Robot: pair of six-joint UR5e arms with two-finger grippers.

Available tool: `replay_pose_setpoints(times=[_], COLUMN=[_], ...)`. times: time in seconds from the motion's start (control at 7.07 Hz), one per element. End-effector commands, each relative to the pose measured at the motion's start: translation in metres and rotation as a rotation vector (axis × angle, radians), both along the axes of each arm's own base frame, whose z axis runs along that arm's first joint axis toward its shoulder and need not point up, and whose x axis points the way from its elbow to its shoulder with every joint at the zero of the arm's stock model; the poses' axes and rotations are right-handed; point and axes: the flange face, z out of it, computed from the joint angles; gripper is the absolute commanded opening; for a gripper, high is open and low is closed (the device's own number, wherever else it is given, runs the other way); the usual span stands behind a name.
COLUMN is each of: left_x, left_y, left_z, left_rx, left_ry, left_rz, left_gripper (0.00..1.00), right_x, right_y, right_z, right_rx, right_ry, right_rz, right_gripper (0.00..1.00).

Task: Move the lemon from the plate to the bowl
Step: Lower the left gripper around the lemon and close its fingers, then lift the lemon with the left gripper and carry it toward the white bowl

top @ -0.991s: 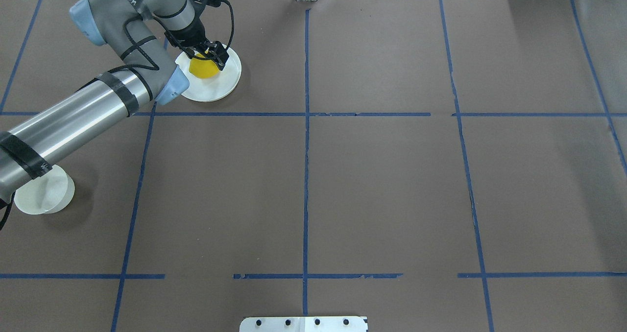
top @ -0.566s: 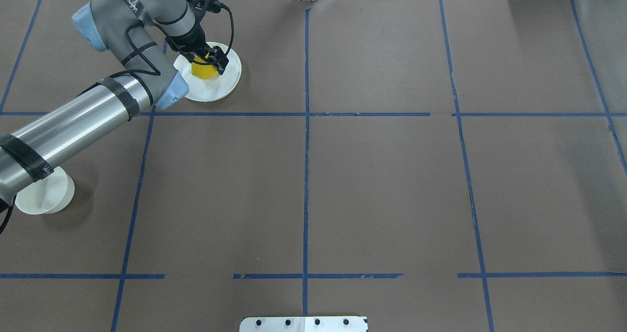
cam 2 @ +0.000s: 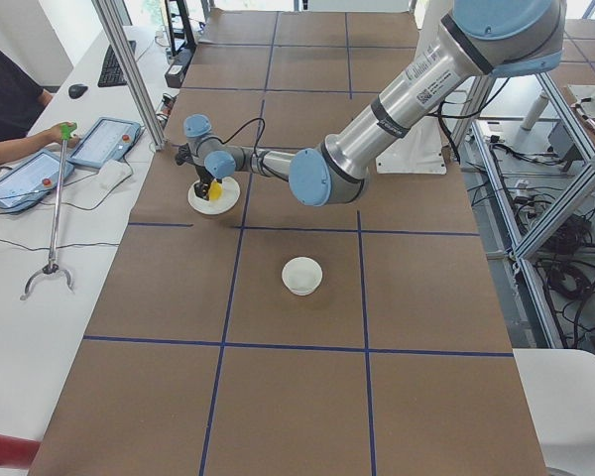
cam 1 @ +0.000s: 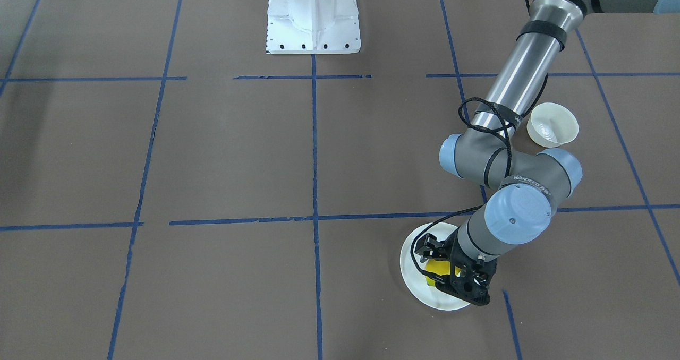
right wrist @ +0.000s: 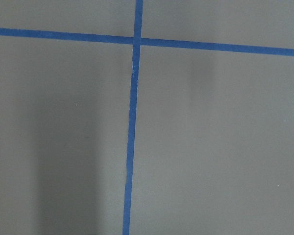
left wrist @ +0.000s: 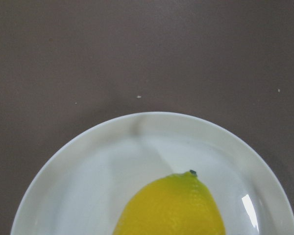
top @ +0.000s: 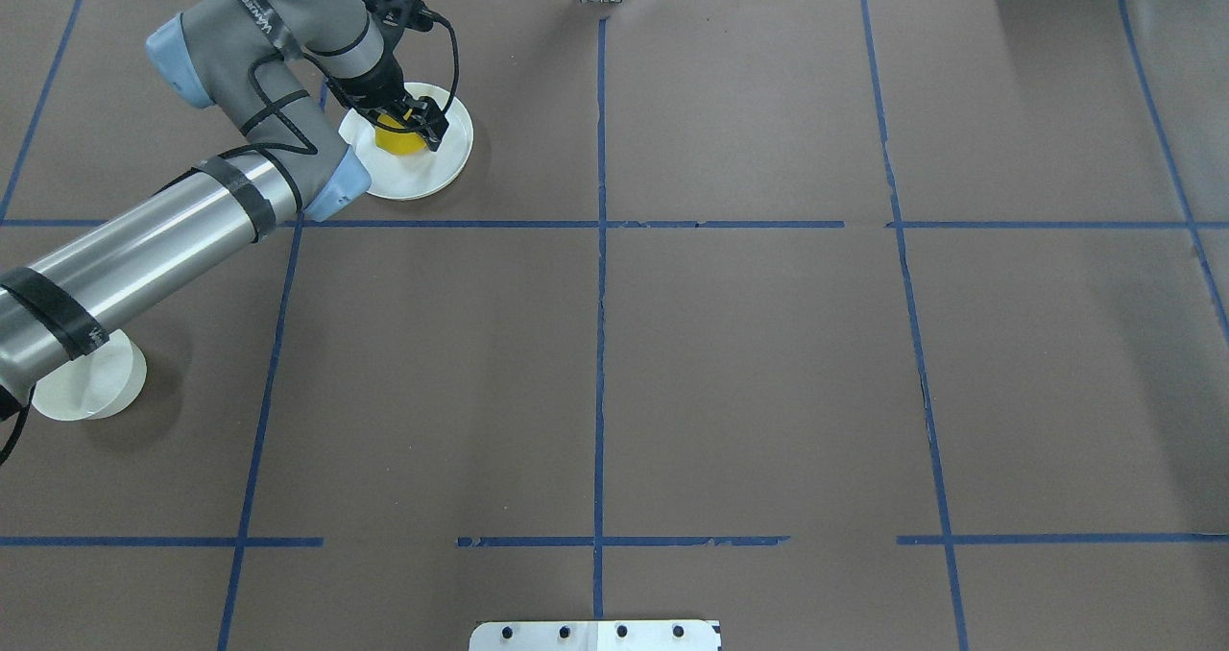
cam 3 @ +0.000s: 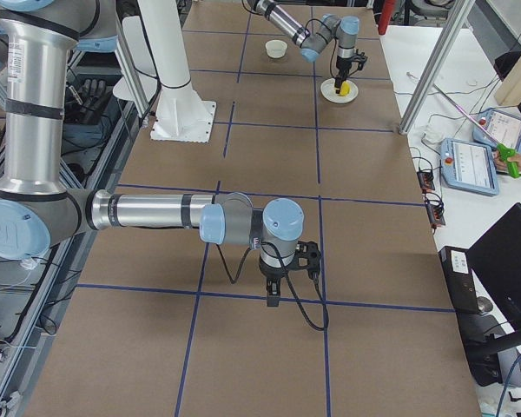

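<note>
From across the table, the robot's left gripper is down over the flat round white disposable plate, and the small bright yellow oval lemon lies on that plate between its black fingers. The small deep round white bowl stands well apart, beyond the arm's elbow and closer to the robot. In the overhead view the lemon sits in the plate's far half. The left gripper has its fingers spread to either side of the fruit, and whether the pads touch the skin cannot be told. The bowl is partly hidden under the silver forearm at the left edge of the brown paper-covered table, which is gridded with blue tape. From the robot's left end, the near arm reaches far along the table to the plate, where a sliver of lemon shows, while the bowl stands alone nearer the camera. From the robot's right end, the near arm's right gripper hangs low over a blue tape line, and whether its fingers are released or clenched cannot be told. The left wrist camera looks down on the lemon, its green tip pointing up the picture, resting on the plate. The right wrist camera shows only brown paper and crossing tape.
</note>
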Motion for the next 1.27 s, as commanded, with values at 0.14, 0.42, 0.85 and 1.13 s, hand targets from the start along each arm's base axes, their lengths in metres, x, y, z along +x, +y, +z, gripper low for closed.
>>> replay_pose_setpoints(times=[0.14, 0.42, 0.85, 1.13], left_x=[0.004, -0.026, -0.079, -0.114], left_y=[0.002, -0.014, 0.009, 0.051], left_z=[0.002, -0.015, -0.028, -0.034], left_rx=[-0.009, -0.012, -0.054, -0.091], left_ry=[0.009, 0.031, 0.061, 0.032], left_rz=[-0.013, -0.058, -0.055, -0.072], left_gripper=[0.79, 0.2, 0.0, 0.0], right_x=[0.0, 0.0, 0.0, 0.0], right_y=[0.0, 0.0, 0.0, 0.0], right_z=[0.0, 0.0, 0.0, 0.0], right_rx=[0.0, 0.0, 0.0, 0.0], right_ry=[0.0, 0.0, 0.0, 0.0], right_rz=[0.0, 0.0, 0.0, 0.0], right_gripper=[1.0, 1.0, 1.0, 1.0])
